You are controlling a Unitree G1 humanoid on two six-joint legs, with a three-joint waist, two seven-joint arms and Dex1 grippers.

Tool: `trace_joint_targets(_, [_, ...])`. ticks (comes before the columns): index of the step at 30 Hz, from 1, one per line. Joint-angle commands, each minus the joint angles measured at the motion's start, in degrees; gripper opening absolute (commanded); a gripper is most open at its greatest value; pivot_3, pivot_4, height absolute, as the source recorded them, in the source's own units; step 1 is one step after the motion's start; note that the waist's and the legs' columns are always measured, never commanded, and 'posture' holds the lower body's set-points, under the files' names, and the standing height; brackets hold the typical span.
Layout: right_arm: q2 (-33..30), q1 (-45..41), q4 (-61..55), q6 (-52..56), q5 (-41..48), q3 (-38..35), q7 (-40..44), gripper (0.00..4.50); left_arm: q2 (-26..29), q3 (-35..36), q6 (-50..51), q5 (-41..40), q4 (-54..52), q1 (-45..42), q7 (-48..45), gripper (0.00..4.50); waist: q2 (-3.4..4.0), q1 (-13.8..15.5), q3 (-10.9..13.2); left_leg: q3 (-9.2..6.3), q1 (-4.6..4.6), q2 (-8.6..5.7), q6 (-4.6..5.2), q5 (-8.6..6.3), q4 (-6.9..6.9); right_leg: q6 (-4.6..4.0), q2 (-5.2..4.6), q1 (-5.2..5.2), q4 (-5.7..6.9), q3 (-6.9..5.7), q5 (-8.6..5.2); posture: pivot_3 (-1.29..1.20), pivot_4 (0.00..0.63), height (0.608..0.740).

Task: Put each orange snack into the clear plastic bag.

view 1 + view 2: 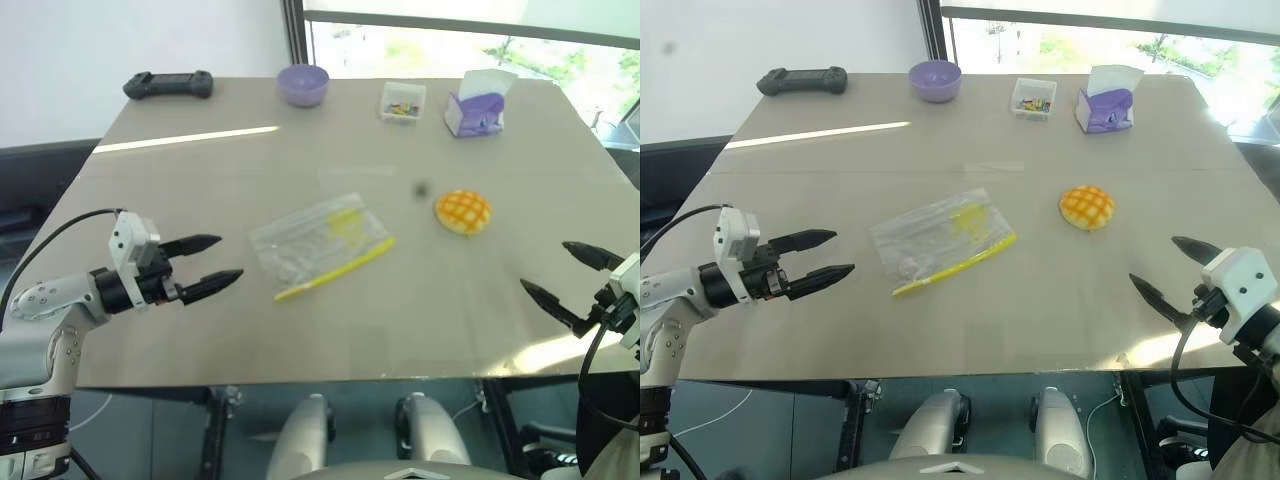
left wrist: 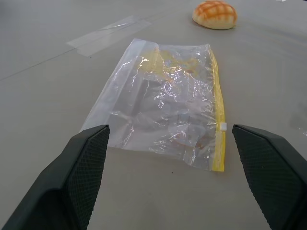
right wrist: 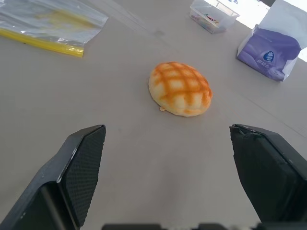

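- The orange snack [image 1: 462, 212] sits dome-up on the grey table [image 1: 200, 180], right of centre, with its criss-cross grid facing up; being round, it has no clear long axis.
- The clear plastic bag [image 1: 318, 243] lies flat near the table's middle, to the left of the snack and well apart from it.
- The bag's long axis runs on a diagonal, from near-left to far-right in the head views; its yellow seal strip [image 1: 335, 268] lines the edge nearer the robot.
- Yellow marks show through the crumpled film at the bag's far end; what they are is hard to make out.
- The left gripper [image 1: 215, 262] hangs above the table left of the bag, pointing toward it, fingers spread wide and holding nothing.
- The right gripper [image 1: 1164, 270] hangs at the table's near right edge, pointing toward the snack, fingers equally wide apart and empty; its arm is cut off by the frame.
- Along the far edge stand a black controller [image 1: 168, 84], a purple bowl [image 1: 303, 84], a small clear box [image 1: 402, 102] of coloured bits too small to identify, and a purple-and-white tissue pack [image 1: 480, 103].
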Motion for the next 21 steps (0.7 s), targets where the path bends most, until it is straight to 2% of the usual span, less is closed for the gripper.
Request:
trace_joint_targets(1, [-0.5,-0.8,-1.0,-0.1,0.1,-0.6,-0.3,4.43,0.4,0.7,-1.4,0.0,0.7,-2.1,-0.1,4.36,0.00,0.0,0.0,0.00,0.00,0.00,0.00,0.00,0.00,0.00,0.00,0.00,0.00,0.00,0.00,0.00,0.150,0.740])
trace_joint_targets(10, [0.7,-2.1,-3.1,1.2,-0.1,1.4,-2.4,4.43,-2.3,-2.1,-1.4,0.5,1.8,-6.0,0.9,4.36,0.00,0.0,0.0,0.01,0.00,0.00,0.00,0.00,0.01,0.00,0.00,0.00,0.01,0.01,0.01,0.00,0.150,0.740])
trace_joint_targets(19, [3.1,-1.7,-4.0,0.5,-1.7,3.6,-4.2,4.43,-5.5,-3.0,-11.0,7.3,2.9,-9.5,7.4,4.36,-0.01,0.0,0.0,0.01,-0.01,-0.02,0.00,0.00,0.02,0.01,0.00,0.00,0.01,0.02,0.01,0.00,0.150,0.740])
trace_joint_targets(21, [3.0,-1.9,-3.7,0.3,-1.9,3.8,-4.2,4.43,-6.4,-2.6,-8.2,7.1,1.7,-9.8,11.3,4.36,-0.01,0.0,0.0,0.03,0.00,-0.03,0.00,0.00,0.02,0.01,-0.01,0.00,0.00,0.04,0.01,0.00,0.150,0.740])
